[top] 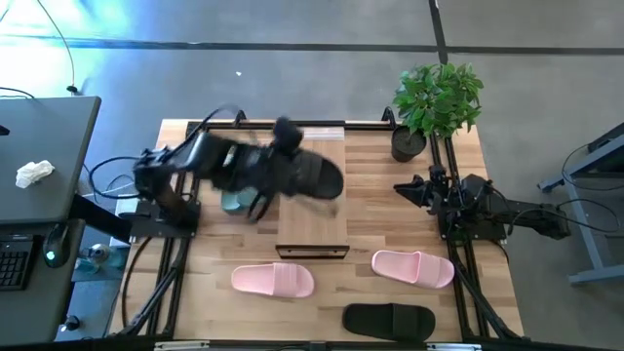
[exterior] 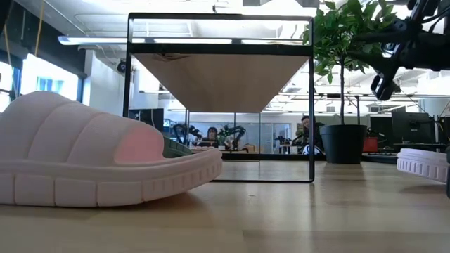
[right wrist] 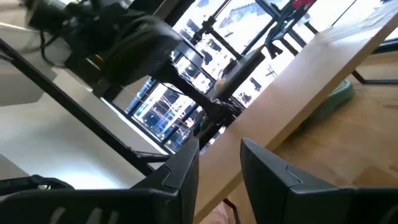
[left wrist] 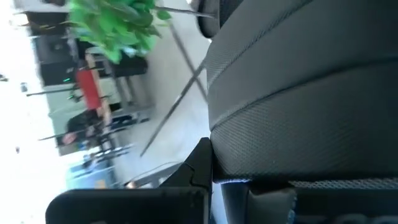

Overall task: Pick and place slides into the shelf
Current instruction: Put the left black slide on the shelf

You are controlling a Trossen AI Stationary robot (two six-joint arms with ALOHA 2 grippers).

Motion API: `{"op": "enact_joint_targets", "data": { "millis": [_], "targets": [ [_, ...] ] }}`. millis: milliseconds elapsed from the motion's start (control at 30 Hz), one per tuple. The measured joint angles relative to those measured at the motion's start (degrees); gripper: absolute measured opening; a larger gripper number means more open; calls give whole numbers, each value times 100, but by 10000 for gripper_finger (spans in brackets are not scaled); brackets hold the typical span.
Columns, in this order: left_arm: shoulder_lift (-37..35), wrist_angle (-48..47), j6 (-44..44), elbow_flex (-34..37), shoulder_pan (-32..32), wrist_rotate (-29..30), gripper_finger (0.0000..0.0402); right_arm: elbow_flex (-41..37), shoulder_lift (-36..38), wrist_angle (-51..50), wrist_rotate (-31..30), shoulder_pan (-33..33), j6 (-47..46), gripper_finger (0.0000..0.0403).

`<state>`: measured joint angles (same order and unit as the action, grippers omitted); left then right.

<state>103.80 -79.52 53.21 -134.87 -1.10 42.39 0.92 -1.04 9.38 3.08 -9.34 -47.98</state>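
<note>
A black slide (top: 320, 178) hangs above the shelf (top: 312, 229), a light wood plank in a black frame, with my left gripper (top: 285, 168) shut on it; the arm is blurred. A second black slide (top: 388, 320) lies near the front edge. Two pink slides (top: 273, 281) (top: 413, 267) lie sole down in front of the shelf. A green slide (top: 234, 202) lies left of the shelf, partly under the left arm. My right gripper (right wrist: 219, 168) stands open and holds nothing at the table's right side. My left gripper is shut on the black slide, whose textured black surface (left wrist: 298, 93) fills its wrist view right beside the fingers. Blur and the slide itself hide the place of contact, so the part held cannot be told. The slide is lifted clear, over the shelf's top.
A potted plant (top: 437, 102) stands at the far right corner. The right arm (top: 468, 205) rests along the right edge. A dark desk with a keyboard (top: 15, 263) stands left of the table. In the low view a pink slide (exterior: 105, 161) lies close in front.
</note>
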Motion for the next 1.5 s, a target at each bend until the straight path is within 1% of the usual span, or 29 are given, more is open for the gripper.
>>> {"op": "enact_joint_targets", "data": {
  "millis": [67,133,167,267,367,467,600,667,733,800,900,1000,1100,1267,1500],
  "targets": [
    [68,409,313,-9,503,-569,0,1,-2,-10,-59,0,1,108],
    [102,531,375,-4,984,-996,0,2,-2,-14,-170,0,1,108],
    [149,601,414,-6,1179,-1142,0,4,-2,-14,-250,0,1,108],
    [311,699,500,-11,1625,-1327,0,8,-2,-38,-422,2,42,108],
    [537,807,670,-4,1848,-1571,0,8,-2,-49,-637,2,156,108],
    [742,976,846,-4,1925,-1885,0,10,-2,-56,-856,2,305,108],
    [1042,1164,927,25,1919,-1904,0,12,-2,-61,-1060,0,353,108],
    [1098,1437,803,217,1908,-1905,0,16,-2,-80,-1110,0,464,108],
    [1094,1725,688,569,1906,-1833,0,19,-2,-87,-1168,0,511,108],
    [1094,2145,620,1004,1863,-1608,0,19,-2,-100,-1212,0,576,108],
    [1030,2414,501,1609,1870,-1394,0,19,-2,-106,-1234,0,602,108],
    [887,2698,384,2086,1870,-1172,0,19,-2,-116,-1252,0,603,108],
    [812,2984,196,2468,1870,-1086,0,19,-2,-126,-1260,-2,603,108],
    [670,3294,94,2858,1828,-1036,0,21,-2,-145,-1258,0,604,108],
    [685,3288,37,3145,1822,-934,0,23,-2,-148,-1257,0,603,108]
  ]
}}
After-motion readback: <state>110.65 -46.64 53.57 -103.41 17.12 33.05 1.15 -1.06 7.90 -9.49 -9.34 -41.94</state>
